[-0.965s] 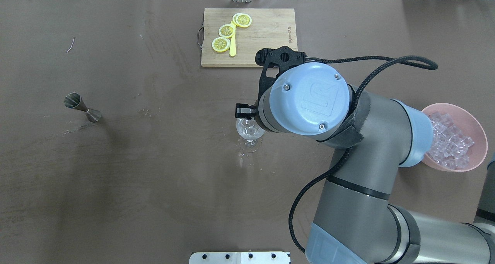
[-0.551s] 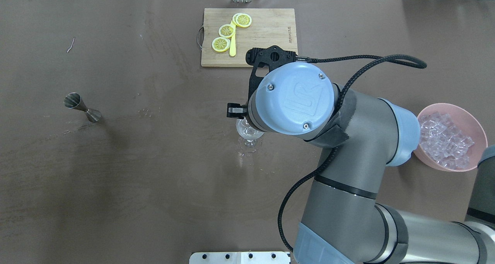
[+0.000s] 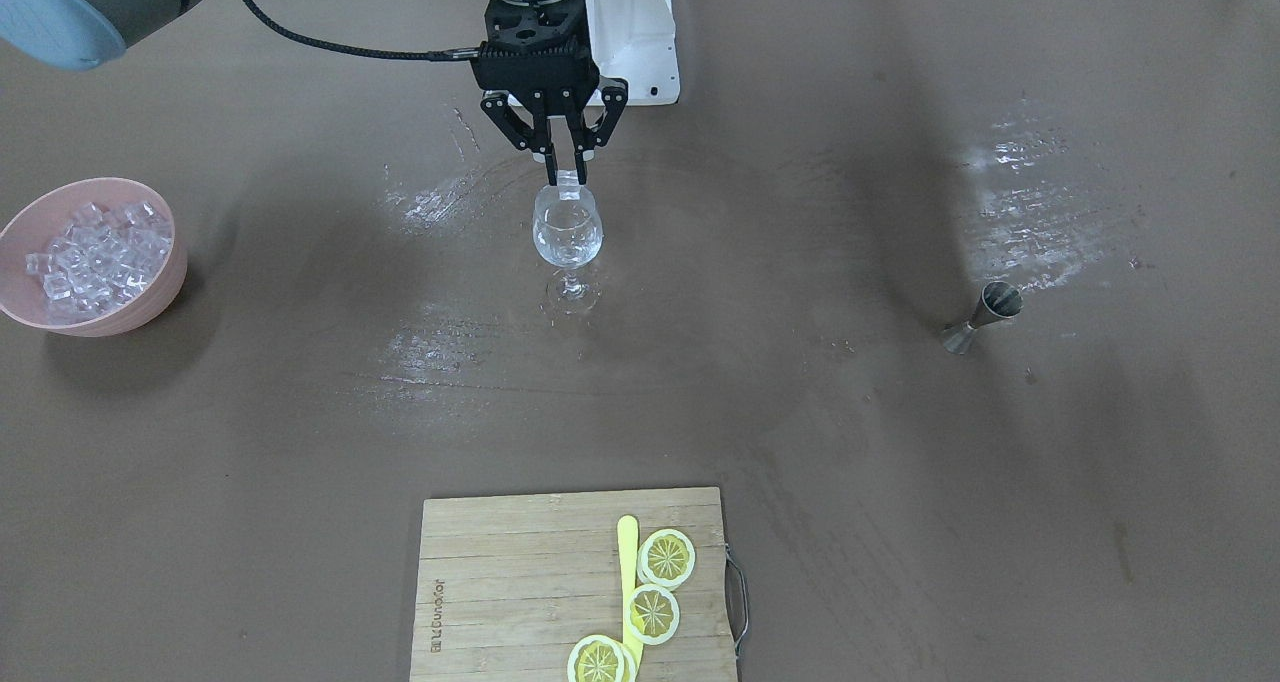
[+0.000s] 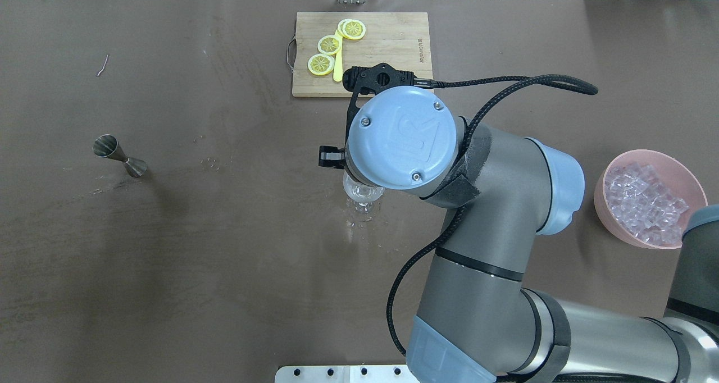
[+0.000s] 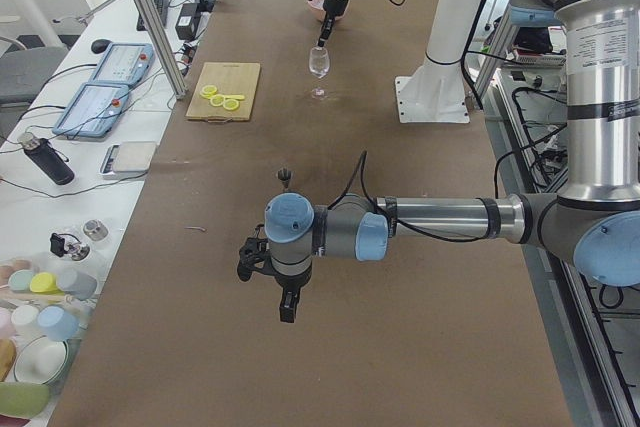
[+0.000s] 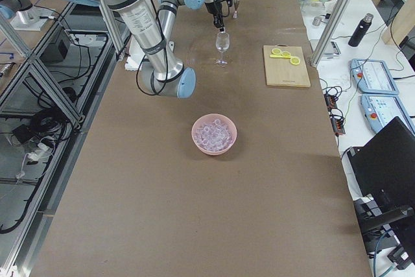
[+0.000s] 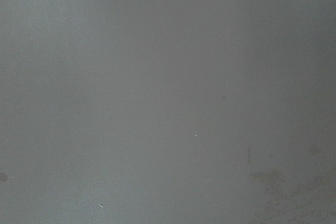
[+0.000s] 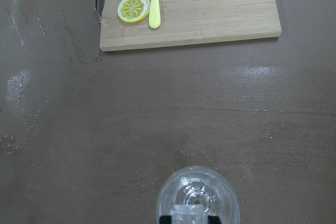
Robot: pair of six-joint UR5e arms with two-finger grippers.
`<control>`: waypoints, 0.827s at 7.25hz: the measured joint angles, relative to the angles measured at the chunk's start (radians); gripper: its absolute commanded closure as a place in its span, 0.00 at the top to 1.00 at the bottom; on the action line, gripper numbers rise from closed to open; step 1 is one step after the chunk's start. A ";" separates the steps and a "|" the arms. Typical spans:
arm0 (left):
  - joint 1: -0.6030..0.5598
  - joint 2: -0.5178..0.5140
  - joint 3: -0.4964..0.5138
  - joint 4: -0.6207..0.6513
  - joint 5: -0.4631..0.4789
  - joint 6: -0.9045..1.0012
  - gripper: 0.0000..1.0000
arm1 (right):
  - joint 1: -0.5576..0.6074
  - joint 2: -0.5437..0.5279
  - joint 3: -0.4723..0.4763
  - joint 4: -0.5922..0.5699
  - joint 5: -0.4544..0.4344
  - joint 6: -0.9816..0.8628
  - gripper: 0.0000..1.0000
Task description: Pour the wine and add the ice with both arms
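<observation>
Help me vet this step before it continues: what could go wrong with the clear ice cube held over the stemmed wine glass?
1. The right gripper pinches the small clear ice cube just above the clear stemmed wine glass, seemingly over its centre rather than its rim in the wrist view. Once released, it might clip the rim and bounce out.
2. Nothing steadies the glass. If the gripper drops lower, it could tip it on its thin stem.
</observation>
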 measured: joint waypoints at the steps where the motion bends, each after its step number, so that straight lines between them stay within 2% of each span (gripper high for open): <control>1: 0.000 0.000 0.000 0.000 0.000 0.000 0.98 | 0.000 -0.003 0.000 -0.001 0.001 -0.001 0.12; 2: 0.000 0.000 0.000 0.000 0.000 0.000 0.98 | 0.000 -0.004 -0.001 -0.001 0.001 -0.001 0.82; 3: 0.001 0.000 0.000 0.000 0.000 0.000 0.98 | 0.001 -0.004 -0.001 -0.001 0.001 -0.001 0.99; 6: 0.001 0.001 0.000 0.000 0.000 0.000 0.98 | 0.001 -0.002 0.002 0.000 0.003 0.000 0.99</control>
